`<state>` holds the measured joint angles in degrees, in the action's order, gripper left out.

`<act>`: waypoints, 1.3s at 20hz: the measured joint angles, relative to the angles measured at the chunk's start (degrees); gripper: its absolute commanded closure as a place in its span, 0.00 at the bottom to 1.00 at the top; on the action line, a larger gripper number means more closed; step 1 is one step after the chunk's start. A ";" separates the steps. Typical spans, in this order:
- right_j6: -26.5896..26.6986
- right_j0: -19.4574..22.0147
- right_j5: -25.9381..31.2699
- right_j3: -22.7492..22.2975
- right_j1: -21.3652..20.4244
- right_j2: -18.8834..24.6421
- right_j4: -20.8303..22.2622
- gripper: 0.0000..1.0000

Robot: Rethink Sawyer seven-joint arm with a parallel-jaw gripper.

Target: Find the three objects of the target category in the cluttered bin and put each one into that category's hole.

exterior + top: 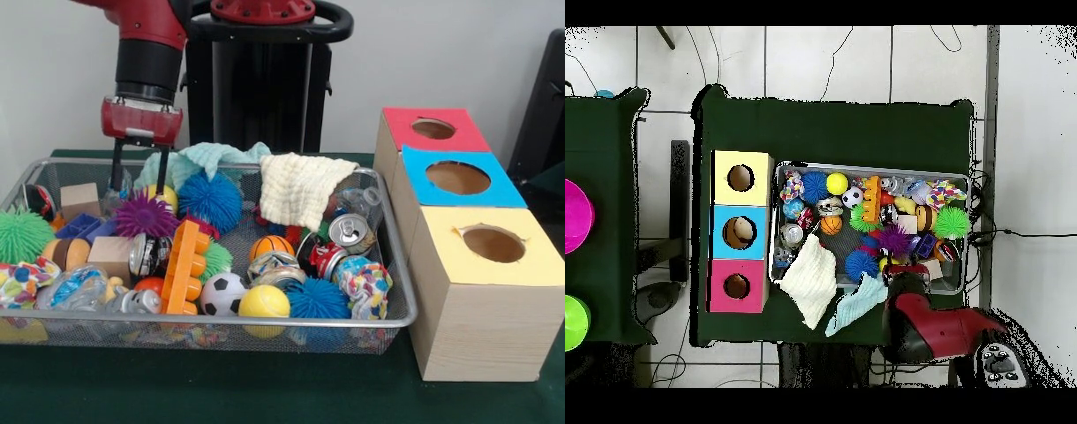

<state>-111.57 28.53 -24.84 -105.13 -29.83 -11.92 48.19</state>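
The silver wire mesh bin (399, 291) is crammed with toys: drink cans (347, 231), a soccer ball (222, 293), a yellow ball (263, 302), a blue spiky ball (209, 199), a purple spiky ball (141, 215), wooden blocks (110, 256) and an orange plastic piece (184, 265). My gripper (137, 187) hangs open and empty over the bin's far left corner, its tips just above the purple spiky ball. In the overhead view the gripper (908, 268) is at the bin's (865, 166) lower right edge, mostly hidden under the red arm.
Three wooden boxes with round holes stand beside the bin: red top (433, 128), blue top (457, 177), yellow top (493, 243). A cream cloth (296, 187) and a teal cloth (207, 159) drape over the bin's far rim. A green spiky ball (22, 234) lies at the left end.
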 measured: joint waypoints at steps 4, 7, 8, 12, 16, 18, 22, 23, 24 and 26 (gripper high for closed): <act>0.00 -0.01 0.08 1.88 1.00 0.00 -1.09 0.00; 0.00 -0.16 0.08 3.01 1.86 -0.13 -2.22 0.00; 0.00 -0.27 0.07 3.34 2.14 -0.22 -2.63 0.00; 0.00 -0.93 0.06 4.76 3.22 -0.41 -4.33 0.00; 0.00 -1.07 0.07 5.58 3.54 -0.20 -4.46 0.00; 0.00 -1.09 0.07 5.92 3.55 -0.14 -4.46 0.00; 0.00 -1.31 0.07 6.64 3.55 -0.15 -4.76 0.00; 0.00 -1.54 0.07 7.05 3.55 -0.15 -5.08 0.00; 0.00 -1.64 0.07 7.20 3.55 -0.15 -5.20 0.00; 0.00 -2.05 0.07 7.71 3.55 -0.16 -5.67 0.00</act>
<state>-111.57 26.48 -24.77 -97.42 -26.28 -12.08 42.52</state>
